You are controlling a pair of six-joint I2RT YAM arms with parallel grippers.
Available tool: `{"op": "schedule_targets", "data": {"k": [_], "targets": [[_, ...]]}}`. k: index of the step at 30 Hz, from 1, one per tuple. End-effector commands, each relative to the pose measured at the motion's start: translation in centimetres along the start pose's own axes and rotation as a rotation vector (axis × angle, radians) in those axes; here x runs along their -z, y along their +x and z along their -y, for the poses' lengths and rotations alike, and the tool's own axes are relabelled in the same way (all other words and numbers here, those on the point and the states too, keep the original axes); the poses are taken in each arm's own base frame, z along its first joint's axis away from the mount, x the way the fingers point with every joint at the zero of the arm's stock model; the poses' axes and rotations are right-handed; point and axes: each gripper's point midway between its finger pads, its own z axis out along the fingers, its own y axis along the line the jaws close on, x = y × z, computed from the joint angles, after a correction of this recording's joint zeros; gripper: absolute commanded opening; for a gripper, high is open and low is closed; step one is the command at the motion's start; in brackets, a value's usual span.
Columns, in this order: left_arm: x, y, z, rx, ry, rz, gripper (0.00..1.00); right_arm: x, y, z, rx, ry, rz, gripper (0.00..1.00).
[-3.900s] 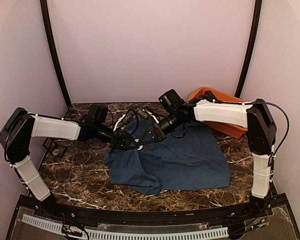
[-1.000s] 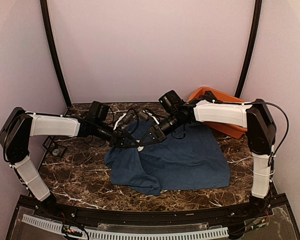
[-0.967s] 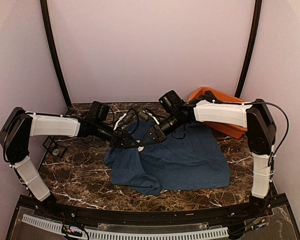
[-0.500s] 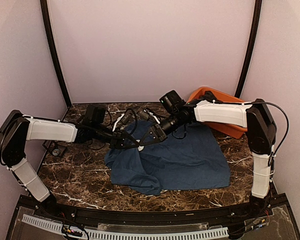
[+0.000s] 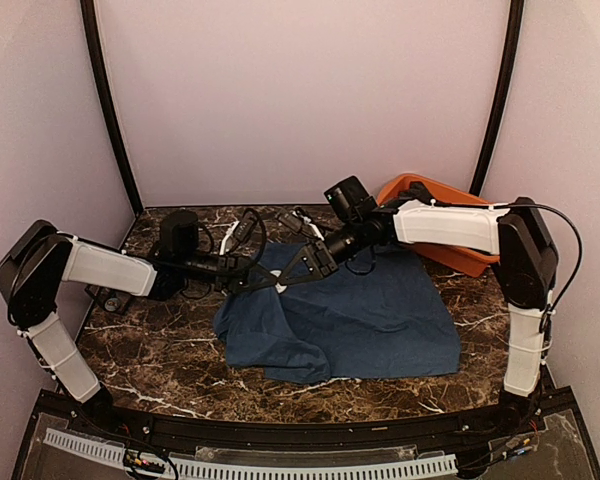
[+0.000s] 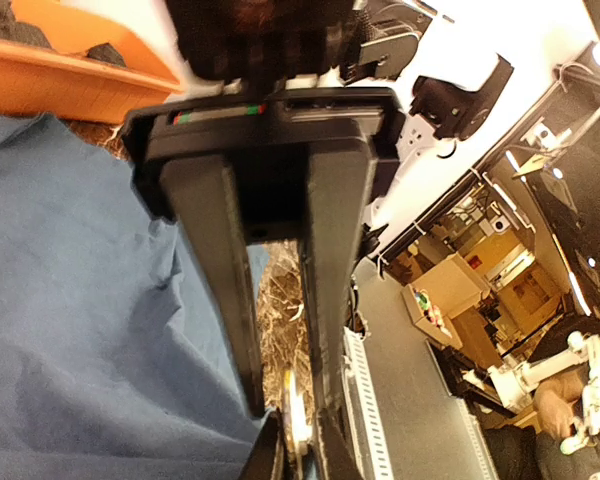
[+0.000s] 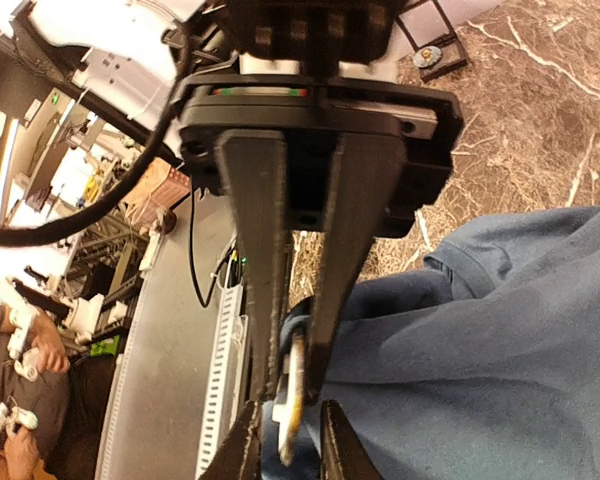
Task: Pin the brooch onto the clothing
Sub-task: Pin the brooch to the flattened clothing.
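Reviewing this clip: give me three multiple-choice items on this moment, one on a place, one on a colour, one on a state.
1. Where does the orange tub stand?
A) near left corner
B) between the arm bases
C) far right, behind the clothing

2. What colour is the clothing?
A) dark blue
B) red
C) white

3. How do the left gripper jaws stand?
A) spread wide
B) nearly together
C) out of every view

Answers:
1 C: the top view shows the orange tub at the back right.
2 A: the fabric is navy in all views.
3 B: the wrist view shows only a narrow gap.
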Motion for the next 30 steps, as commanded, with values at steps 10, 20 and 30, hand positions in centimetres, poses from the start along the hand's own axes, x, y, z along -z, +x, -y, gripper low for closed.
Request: {"op": "schedule_targets", "data": {"k": [10, 20, 30], "targets": [[0.0, -1.3, 1.6, -0.088, 0.049, 0.027, 0.01, 0.5, -0.5, -0.9, 0.024, -0.009, 0.023, 0.23], [-0.1, -0.7, 1.1, -0.065, 0.047, 0.006, 0.01, 1.4, -0.6, -0.7, 0.019, -0.003, 0.043, 0.25], [-0.2, -0.4, 0.8, -0.054, 0.048, -0.005, 0.01, 1.8, -0.9, -0.6, 0.016, -0.011, 0.052, 0.07]]}}
